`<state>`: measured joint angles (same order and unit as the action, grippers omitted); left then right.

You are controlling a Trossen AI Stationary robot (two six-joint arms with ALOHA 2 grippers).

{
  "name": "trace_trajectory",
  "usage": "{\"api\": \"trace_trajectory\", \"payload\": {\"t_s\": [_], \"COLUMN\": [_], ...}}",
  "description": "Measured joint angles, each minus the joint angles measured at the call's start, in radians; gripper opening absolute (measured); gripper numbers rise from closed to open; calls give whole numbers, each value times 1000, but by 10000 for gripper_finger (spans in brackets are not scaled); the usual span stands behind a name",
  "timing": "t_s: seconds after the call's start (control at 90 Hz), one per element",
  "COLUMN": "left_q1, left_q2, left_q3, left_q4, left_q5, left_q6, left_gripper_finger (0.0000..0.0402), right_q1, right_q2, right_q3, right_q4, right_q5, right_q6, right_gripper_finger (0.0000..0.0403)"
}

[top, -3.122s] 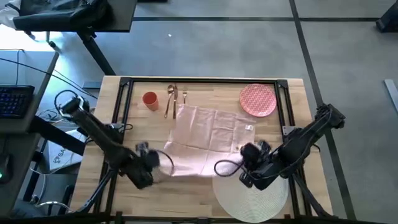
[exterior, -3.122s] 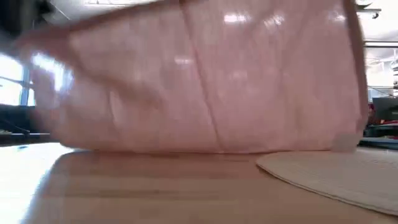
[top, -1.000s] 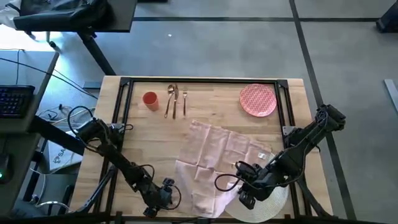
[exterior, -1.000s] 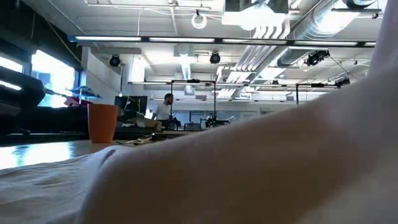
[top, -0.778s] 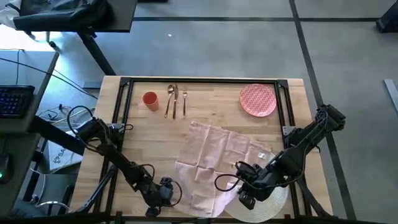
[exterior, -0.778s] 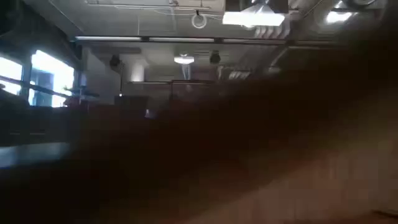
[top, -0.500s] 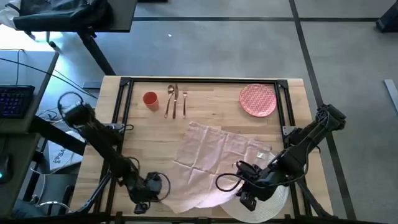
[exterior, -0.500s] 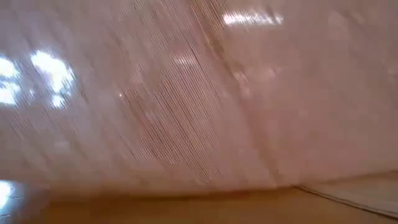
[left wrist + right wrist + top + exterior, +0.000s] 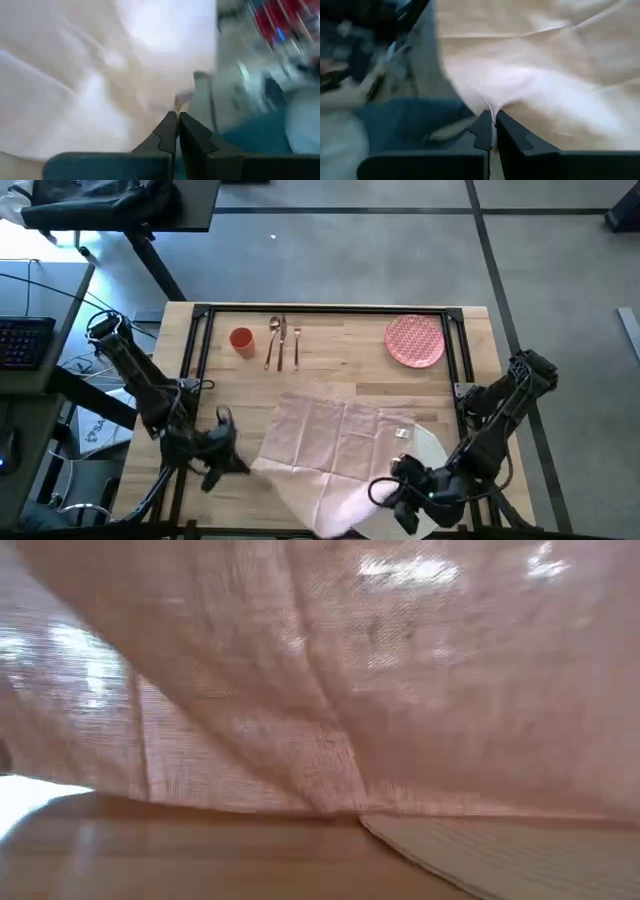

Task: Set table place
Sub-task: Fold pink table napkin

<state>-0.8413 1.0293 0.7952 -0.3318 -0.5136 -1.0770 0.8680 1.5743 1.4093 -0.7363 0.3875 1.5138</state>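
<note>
1. The napkin (image 9: 335, 450) lies spread across the near middle of the bench (image 9: 340, 345), creased, with its near edge lifted.
2. The left gripper (image 9: 238, 463) sits at the napkin's near-left corner; in its wrist view the fingers (image 9: 167, 134) are pressed together on a pinch of cloth.
3. The right gripper (image 9: 392, 502) is at the napkin's near-right corner, over the near edge of the bench; its fingers (image 9: 482, 129) are clenched on a fold of the cloth (the fold runs up between them).
4. The placemat (image 9: 428, 480) lies at the near-right of the bench, mostly covered by the napkin and the right arm.
5. In the low view the napkin hangs like a curtain across almost the whole picture, its lower edge touching the bench and the placemat's rim (image 9: 500, 855).
6. Along the far edge stand the cup (image 9: 241, 340), the cutlery (image 9: 281, 340) just beside it, and the plate (image 9: 415, 340) well apart toward the far-right corner.
</note>
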Motion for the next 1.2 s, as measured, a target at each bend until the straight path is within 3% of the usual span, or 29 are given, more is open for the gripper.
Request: {"api": "trace_trajectory", "payload": {"t_s": [0.1,0.222,0.456,0.589,0.778,0.944,1.2], "left_q1": [77,205,431,508,567,586,603], "left_q2": [-50,-65,-60,-60,-60,-48,51], "left_q3": [0,-3,-115,-163,-178,-177,-177], "left_q4": [-141,-279,-147,-59,-64,-64,-59], "left_q5": [-95,-119,12,80,112,112,93], "left_q6": [-3,27,208,281,347,383,417], "left_gripper_finger": [0,0,0,0,0,0,0], "right_q1": [-6,-19,-58,-99,-172,-230,-285], "right_q2": [-1,-1,-1,-1,-1,0,0], "right_q3": [0,0,0,0,-23,-131,-249], "right_q4": [-218,-477,-718,-786,-827,-720,-671], "right_q5": [-1,-45,-100,-103,-91,-136,-167], "right_q6": [187,382,440,370,265,172,179], "right_gripper_finger": [0,0,0,0,0,0,0]}}
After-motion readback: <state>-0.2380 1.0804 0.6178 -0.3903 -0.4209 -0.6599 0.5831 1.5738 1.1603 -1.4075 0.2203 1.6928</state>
